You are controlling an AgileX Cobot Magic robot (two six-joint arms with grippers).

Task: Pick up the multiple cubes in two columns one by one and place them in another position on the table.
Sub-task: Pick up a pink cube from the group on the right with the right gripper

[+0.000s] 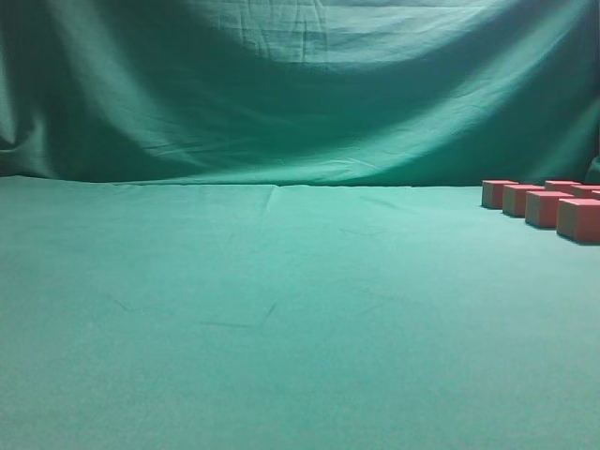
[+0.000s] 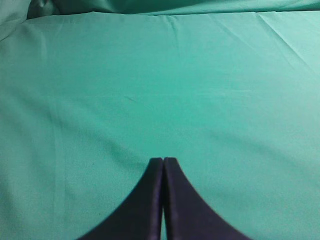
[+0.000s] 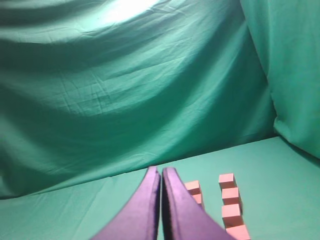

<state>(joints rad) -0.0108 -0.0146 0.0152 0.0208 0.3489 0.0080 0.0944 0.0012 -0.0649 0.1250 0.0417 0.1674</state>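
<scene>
Cubes (image 3: 231, 198) in two columns just right of the right gripper (image 3: 161, 172), untouched — its jaws pressed together, empty. Spread them first, then descend squarely over the nearest cube.

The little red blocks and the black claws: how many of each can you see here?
Reddish-pink cubes: 6 clearly in view, in two columns; more may be cut off at the picture edge or hidden.
Grippers: 2, the left gripper and the right gripper, both shut and empty.
Total: at least 8.
</scene>
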